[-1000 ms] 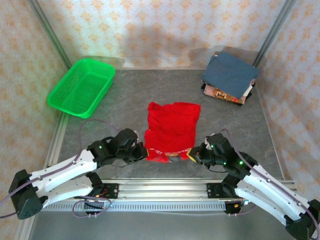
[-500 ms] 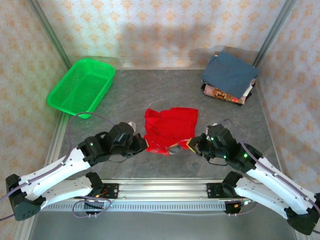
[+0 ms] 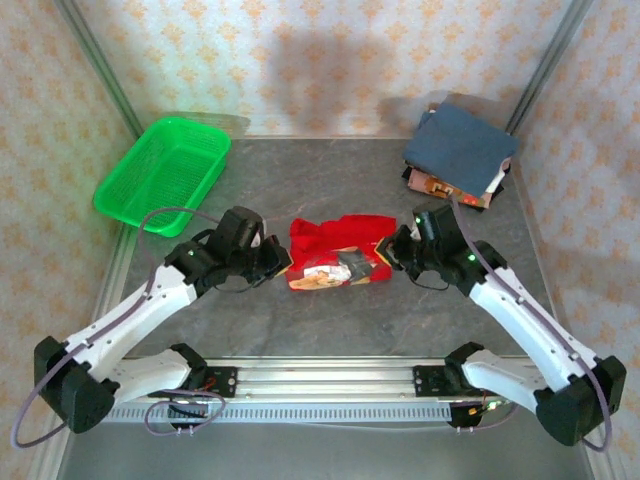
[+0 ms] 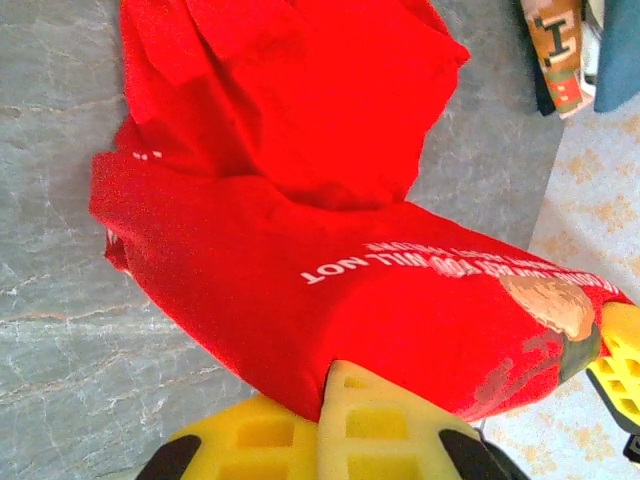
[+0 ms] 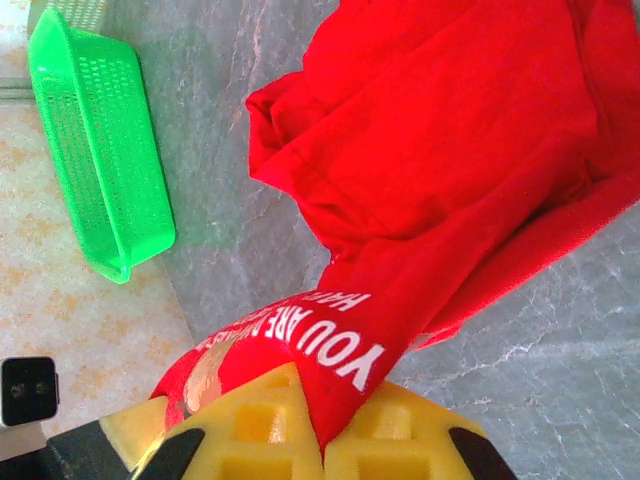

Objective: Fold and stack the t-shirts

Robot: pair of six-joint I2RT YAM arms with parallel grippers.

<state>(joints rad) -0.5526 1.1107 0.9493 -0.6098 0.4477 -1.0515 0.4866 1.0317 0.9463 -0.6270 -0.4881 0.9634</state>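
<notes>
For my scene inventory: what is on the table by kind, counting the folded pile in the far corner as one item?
red t-shirt: 1
folded pile, slate-blue shirt on top: 1
green basket: 1
Total: 3

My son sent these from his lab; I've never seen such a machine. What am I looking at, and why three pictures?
A left arm and a right arm, both robots, are bolted to a grey table. The wide picture is from a camera above and behind them; each close-up is from a camera on one wrist, behind its yellow jaws. On the table lie a red t-shirt, a green basket and a stack of folded shirts, slate-blue on top. Both pairs of jaws are shut on the red t-shirt, one at each side.
</notes>
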